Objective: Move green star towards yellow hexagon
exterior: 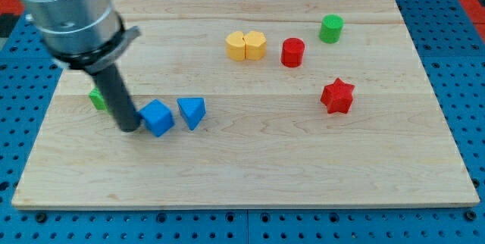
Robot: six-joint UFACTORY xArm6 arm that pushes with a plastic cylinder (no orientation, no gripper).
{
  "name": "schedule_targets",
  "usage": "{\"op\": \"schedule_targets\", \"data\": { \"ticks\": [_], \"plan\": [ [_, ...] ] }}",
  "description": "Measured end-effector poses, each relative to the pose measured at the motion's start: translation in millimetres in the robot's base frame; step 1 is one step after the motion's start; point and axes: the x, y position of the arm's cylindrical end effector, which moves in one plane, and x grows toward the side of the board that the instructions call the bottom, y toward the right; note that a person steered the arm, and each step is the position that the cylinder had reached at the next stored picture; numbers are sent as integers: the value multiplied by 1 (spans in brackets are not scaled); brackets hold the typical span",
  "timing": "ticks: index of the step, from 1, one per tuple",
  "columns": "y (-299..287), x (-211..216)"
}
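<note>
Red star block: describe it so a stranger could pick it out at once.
Start at the wooden board and go to its right half. Below the green cylinder block and down-right of the red cylinder block, the red star block sits alone on bare wood. It is the only red piece with points; the other red one is round.

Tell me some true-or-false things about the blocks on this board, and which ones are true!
1. The green star is mostly hidden behind my rod. True.
2. My tip is touching the red star. False: the tip is at the view's left, just beside the blue cube.
3. The yellow hexagon sits right against a yellow heart. True.
4. The green cylinder is at the view's bottom left. False: it is near the view's top right.
5. The red cylinder lies to the view's right of the yellow blocks. True.
</note>
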Motion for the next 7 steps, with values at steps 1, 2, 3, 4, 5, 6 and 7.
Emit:
{"op": "schedule_targets", "data": {
  "ticks": [1, 2, 3, 4, 5, 6, 7],
  "plan": [
    [37, -5],
    [24, -3],
    [-16, 4],
    [-39, -7],
    [-41, -21],
    [-54, -33],
    [-65, -24]
  ]
}}
